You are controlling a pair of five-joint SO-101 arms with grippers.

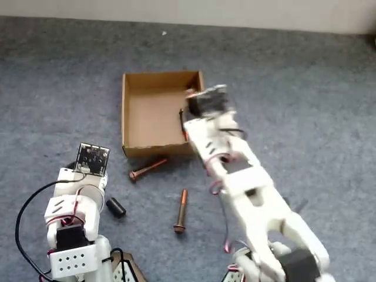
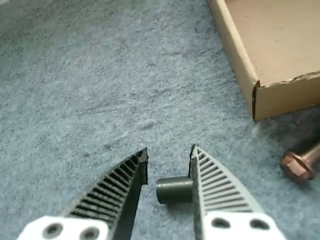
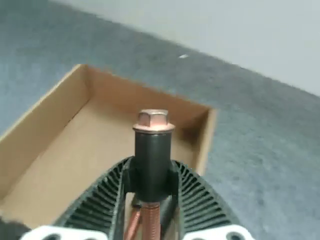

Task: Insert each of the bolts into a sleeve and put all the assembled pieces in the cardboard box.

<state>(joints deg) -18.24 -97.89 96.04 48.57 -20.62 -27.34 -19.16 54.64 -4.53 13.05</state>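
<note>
Bolts stand at one of three sleeved, none boxed as far as shows: nearest you, your left gripper (image 2: pixel 169 150) has fingers spread either side of a lone sleeve (image 2: pixel 175 190) on the bench (image 2: pixel 100 75), a bare bolt (image 1: pixel 181 210) and a second bolt (image 1: pixel 147 168) lie beyond, and farthest, your right gripper (image 3: pixel 151 172) pinches the sleeved bolt (image 3: pixel 152 145) above the cardboard box (image 3: pixel 60 105).

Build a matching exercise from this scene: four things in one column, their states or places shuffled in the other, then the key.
Column one
1. left end effector
2. right end effector
3. bare bolt nearest the box
4. cardboard box

Column two
A. lying on the carpet
B. shut on a bolt in a sleeve
C. open, by a loose sleeve
D. open-topped, with low brown walls

Pairs: 1-C, 2-B, 3-A, 4-D
</note>
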